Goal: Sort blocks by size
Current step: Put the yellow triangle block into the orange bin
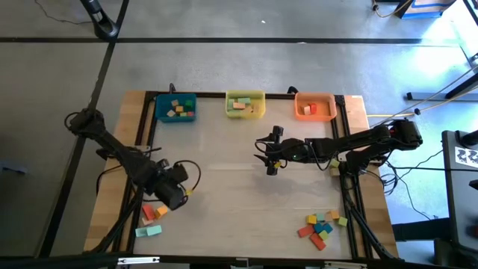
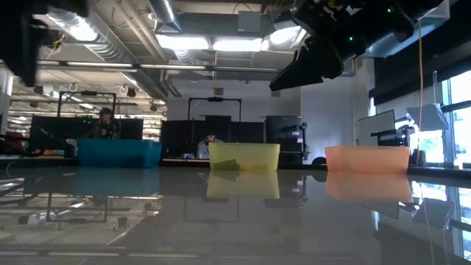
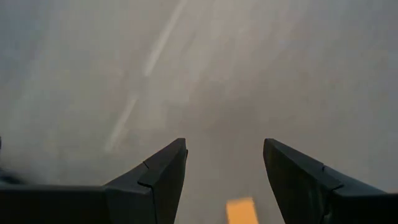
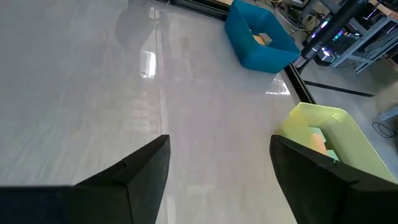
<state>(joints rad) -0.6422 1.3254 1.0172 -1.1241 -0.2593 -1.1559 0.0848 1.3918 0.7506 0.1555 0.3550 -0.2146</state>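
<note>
Near the desk's [image 1: 246,187] left front corner, the left gripper [image 1: 181,196] hangs with fingers wide and empty above scattered blocks [image 1: 151,218]; more blocks [image 1: 321,226] lie front right. The right gripper [image 1: 271,169], also spread and empty, waits mid-desk. Best centre one block before closing.

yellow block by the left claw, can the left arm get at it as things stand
Probably yes. The left claw is open and empty, well above the table, and the yellow block lies just ahead of the gap between its fingers. Nothing lies between them in the left wrist view; the other loose blocks lie off to the side.
</note>
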